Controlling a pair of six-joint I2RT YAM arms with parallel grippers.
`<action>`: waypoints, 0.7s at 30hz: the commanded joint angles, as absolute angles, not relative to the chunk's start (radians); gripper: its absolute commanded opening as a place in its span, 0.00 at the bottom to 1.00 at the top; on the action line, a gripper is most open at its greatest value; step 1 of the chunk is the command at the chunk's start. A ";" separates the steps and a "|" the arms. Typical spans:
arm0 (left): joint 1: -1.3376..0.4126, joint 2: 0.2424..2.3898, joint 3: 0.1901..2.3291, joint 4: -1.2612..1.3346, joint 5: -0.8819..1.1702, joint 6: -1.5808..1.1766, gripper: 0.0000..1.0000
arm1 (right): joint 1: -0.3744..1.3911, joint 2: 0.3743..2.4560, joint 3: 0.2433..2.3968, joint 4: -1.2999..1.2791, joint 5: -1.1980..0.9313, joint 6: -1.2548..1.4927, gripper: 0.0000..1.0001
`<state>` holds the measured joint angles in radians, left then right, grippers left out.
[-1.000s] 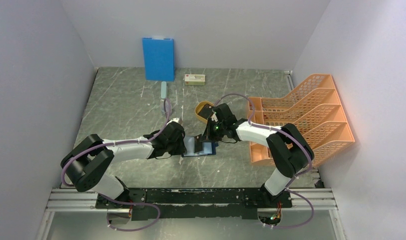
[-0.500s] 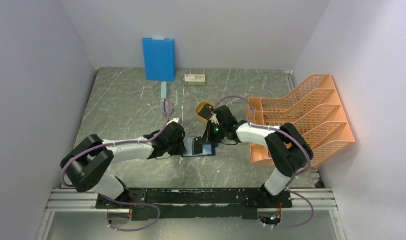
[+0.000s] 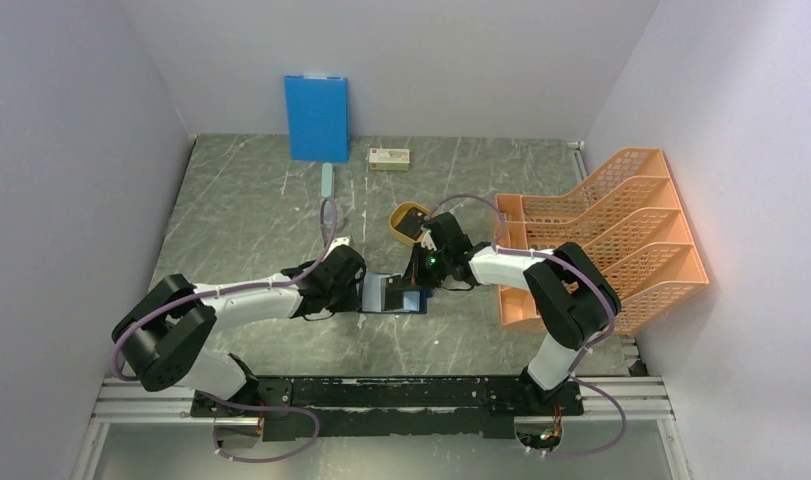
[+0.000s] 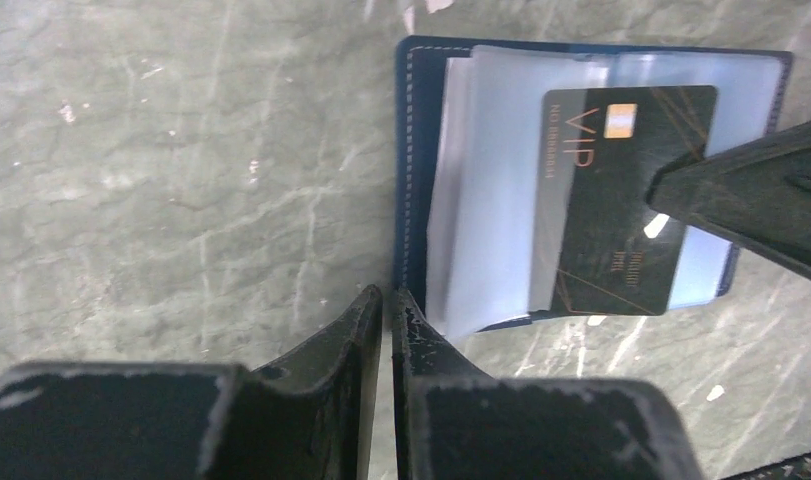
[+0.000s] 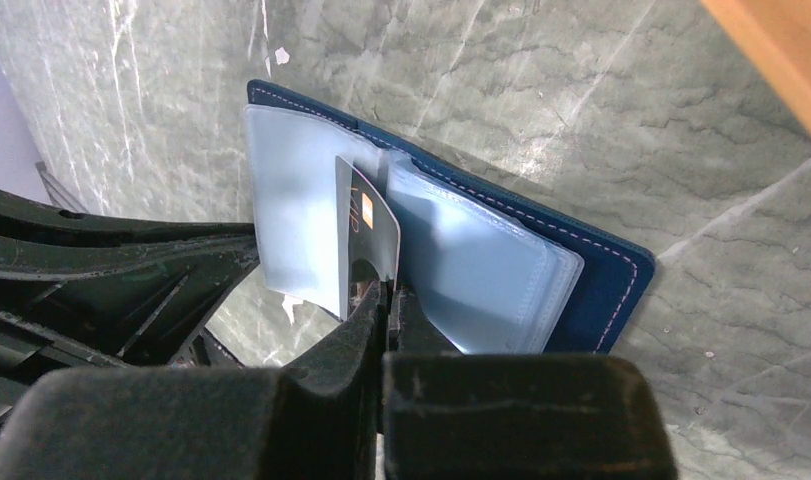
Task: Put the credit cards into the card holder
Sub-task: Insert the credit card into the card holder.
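Observation:
The card holder (image 3: 379, 296) lies open on the table, navy cover (image 4: 409, 150) down and pale plastic sleeves up. My right gripper (image 5: 386, 295) is shut on the end of a black VIP credit card (image 4: 621, 200). The card's far part sits among the sleeves (image 5: 291, 210). In the left wrist view, a right fingertip (image 4: 751, 195) lies over the card. My left gripper (image 4: 386, 300) is at the holder's left edge, near one corner. Its jaws stand almost together, with only a thin slit and nothing in it. One left fingertip (image 4: 421, 330) overlaps the cover's edge.
A yellow oval tray (image 3: 409, 216) sits just behind the right gripper. Orange mesh file racks (image 3: 611, 235) fill the right side. A bright blue board (image 3: 316, 118) leans on the back wall, with a small box (image 3: 389, 158) and a pale strip (image 3: 327, 180) near it.
The left arm has drawn back a little to the left, and the card holder has shifted slightly left with it. The right gripper still holds the card over the sleeves.

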<state>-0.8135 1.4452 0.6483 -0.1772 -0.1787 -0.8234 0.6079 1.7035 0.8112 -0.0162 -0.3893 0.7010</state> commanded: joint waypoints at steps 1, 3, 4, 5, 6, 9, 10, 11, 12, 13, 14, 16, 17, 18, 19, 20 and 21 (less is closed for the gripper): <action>-0.810 1.435 0.652 -0.252 -0.237 -0.804 0.15 | 0.613 1.729 0.781 -0.044 -0.332 0.705 0.00; -0.810 1.446 0.650 -0.248 -0.241 -0.801 0.15 | 0.613 1.733 0.783 -0.036 -0.324 0.712 0.00; -0.809 1.453 0.649 -0.245 -0.240 -0.800 0.15 | 0.614 1.736 0.785 -0.035 -0.321 0.715 0.00; -0.809 1.463 0.649 -0.241 -0.239 -0.799 0.15 | 0.615 1.738 0.785 -0.032 -0.317 0.719 0.00; -0.810 1.472 0.648 -0.237 -0.238 -0.799 0.15 | 0.615 1.739 0.783 -0.027 -0.314 0.724 0.00; -0.810 1.492 0.641 -0.220 -0.225 -0.798 0.15 | 0.615 1.738 0.780 -0.018 -0.301 0.736 0.00; -0.810 1.499 0.638 -0.215 -0.223 -0.799 0.14 | 0.616 1.736 0.777 -0.014 -0.296 0.743 0.00; -0.810 1.503 0.636 -0.210 -0.220 -0.799 0.14 | 0.617 1.735 0.773 -0.007 -0.292 0.753 0.00; -0.810 1.507 0.633 -0.206 -0.218 -0.798 0.14 | 0.620 1.733 0.769 -0.005 -0.290 0.760 0.00; -0.810 1.510 0.631 -0.202 -0.216 -0.799 0.14 | 0.622 1.734 0.769 -0.005 -0.284 0.767 0.00; -0.810 1.514 0.628 -0.200 -0.214 -0.798 0.14 | 0.628 1.734 0.767 -0.005 -0.281 0.772 0.00; -0.809 1.520 0.625 -0.193 -0.207 -0.798 0.13 | 0.637 1.744 0.770 0.027 -0.283 0.781 0.00; -0.810 1.520 0.623 -0.189 -0.205 -0.798 0.13 | 0.643 1.750 0.775 0.027 -0.286 0.782 0.00; -0.810 1.522 0.623 -0.187 -0.202 -0.798 0.13 | 0.648 1.758 0.778 0.029 -0.287 0.784 0.00; -0.810 1.523 0.623 -0.185 -0.202 -0.797 0.13 | 0.652 1.766 0.781 0.031 -0.291 0.784 0.00; -0.810 1.524 0.623 -0.184 -0.200 -0.797 0.13 | 0.658 1.771 0.784 0.033 -0.294 0.784 0.00; -0.810 1.526 0.623 -0.183 -0.200 -0.795 0.13 | 0.663 1.774 0.787 0.035 -0.295 0.785 0.00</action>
